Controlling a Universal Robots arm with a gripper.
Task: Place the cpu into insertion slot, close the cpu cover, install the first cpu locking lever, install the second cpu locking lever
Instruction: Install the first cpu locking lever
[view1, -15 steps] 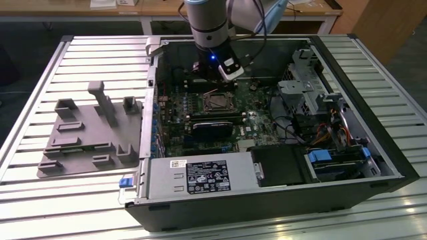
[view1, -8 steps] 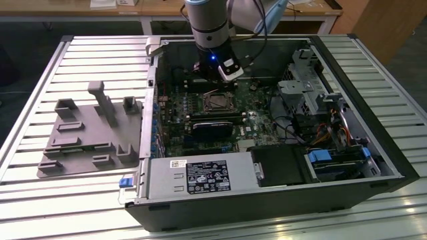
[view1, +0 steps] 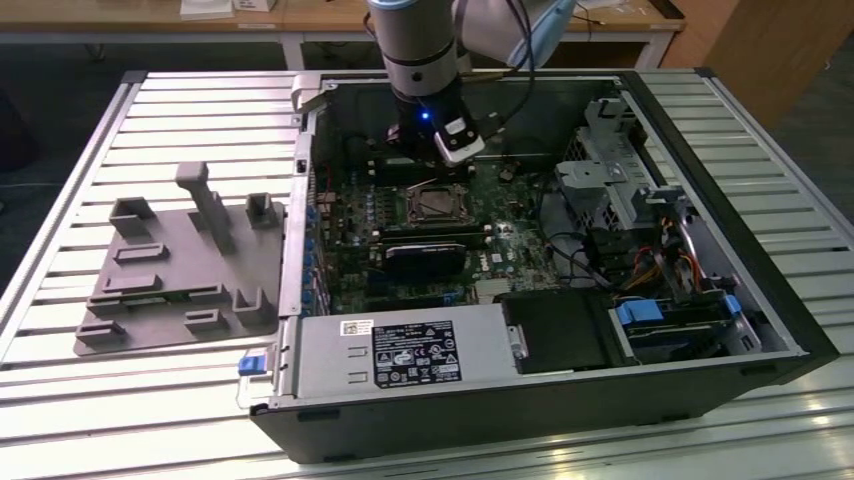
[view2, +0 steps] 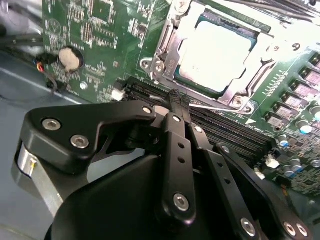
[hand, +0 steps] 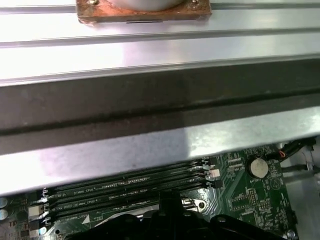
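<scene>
Low inside the open computer case (view1: 561, 420), just far of the insertion slot (view1: 434, 205): pincer (view2: 176, 98) drawn shut, tips at a thin silvery lever (view2: 210, 106) over the long memory slots (view2: 225, 132). On its near side, seated in that slot, the cpu (view2: 215, 47), with the cpu cover (view2: 166, 42) folded down around its edges. At the exterior view's left, on the slatted worktop (view1: 134, 110), a grey fixture plate (view1: 180, 290).
</scene>
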